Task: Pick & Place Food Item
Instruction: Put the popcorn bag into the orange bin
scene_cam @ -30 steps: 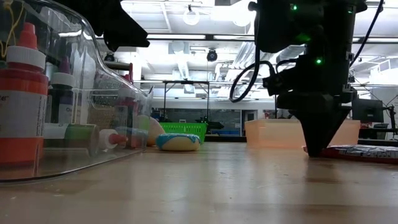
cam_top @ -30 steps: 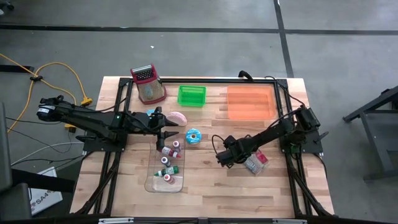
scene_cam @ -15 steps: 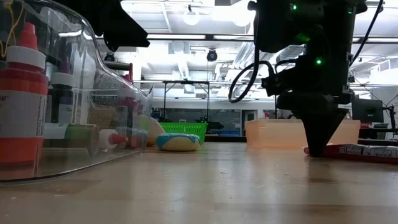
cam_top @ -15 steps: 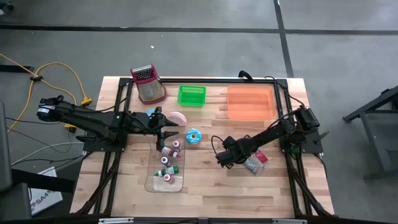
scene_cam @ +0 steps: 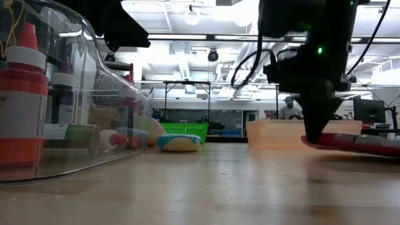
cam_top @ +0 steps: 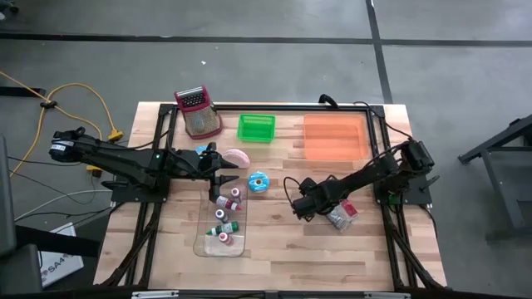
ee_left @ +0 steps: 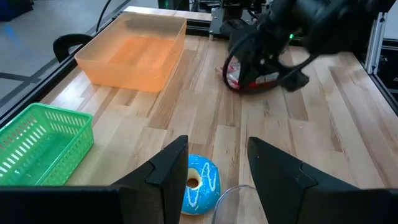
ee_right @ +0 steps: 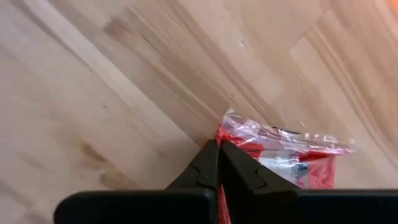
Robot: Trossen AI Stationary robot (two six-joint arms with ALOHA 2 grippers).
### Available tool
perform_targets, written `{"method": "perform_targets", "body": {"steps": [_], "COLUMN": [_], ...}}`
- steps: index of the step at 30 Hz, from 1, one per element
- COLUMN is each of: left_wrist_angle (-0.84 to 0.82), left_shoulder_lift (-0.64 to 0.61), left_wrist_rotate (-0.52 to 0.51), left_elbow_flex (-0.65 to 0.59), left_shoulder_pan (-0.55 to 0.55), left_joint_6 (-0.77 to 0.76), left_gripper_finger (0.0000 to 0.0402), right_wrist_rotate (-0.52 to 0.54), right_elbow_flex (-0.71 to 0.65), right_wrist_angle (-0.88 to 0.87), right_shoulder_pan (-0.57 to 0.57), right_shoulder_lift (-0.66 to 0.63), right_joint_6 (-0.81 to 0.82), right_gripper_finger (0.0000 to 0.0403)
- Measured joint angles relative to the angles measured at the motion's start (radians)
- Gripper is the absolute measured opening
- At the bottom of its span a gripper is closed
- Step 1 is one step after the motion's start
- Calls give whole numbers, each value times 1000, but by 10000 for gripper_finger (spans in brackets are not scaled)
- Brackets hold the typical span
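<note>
The food item is a clear and red snack bag, also in the low view and the left wrist view. My right gripper points steeply down at the table's right middle and is shut on the bag's end. My left gripper hangs open above the far end of the clear tray, touching nothing. A blue-iced doughnut lies flat on the table just beyond it. A pink doughnut lies near the left gripper. My right gripper pinches the bag's crimped end between its two fingertips, coming from above and pointing steeply down. That end is raised off the table and the bag slants away from the fingers. Whether its other end rests on the wood cannot be told.
An orange bin stands at the far right, a green basket at the far middle and a grater at the far left. The clear tray holds several small bottles. Bare wood lies between the blue doughnut and the bag.
My right gripper has shut on the bag's end and then risen a little. The pinched end has come up off the table, so the bag now slants instead of lying flat. My left arm has kept still.
</note>
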Motion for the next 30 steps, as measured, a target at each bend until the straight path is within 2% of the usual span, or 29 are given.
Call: {"method": "perform_targets", "body": {"steps": [18,24,30], "left_wrist_angle": [0,0,0], "left_shoulder_lift": [0,0,0], "left_wrist_rotate": [0,0,0], "left_elbow_flex": [0,0,0], "left_shoulder_pan": [0,0,0], "left_joint_6": [0,0,0], "left_gripper_finger": [159,159,159], "right_wrist_rotate": [154,187,177], "right_elbow_flex": [3,3,3], "right_wrist_angle": [10,9,9], "right_shoulder_pan": [1,3,3], "right_shoulder_lift": [-270,-306,-305], "right_joint_6": [-35,-37,-37], "right_gripper_finger": [3,3,3]}}
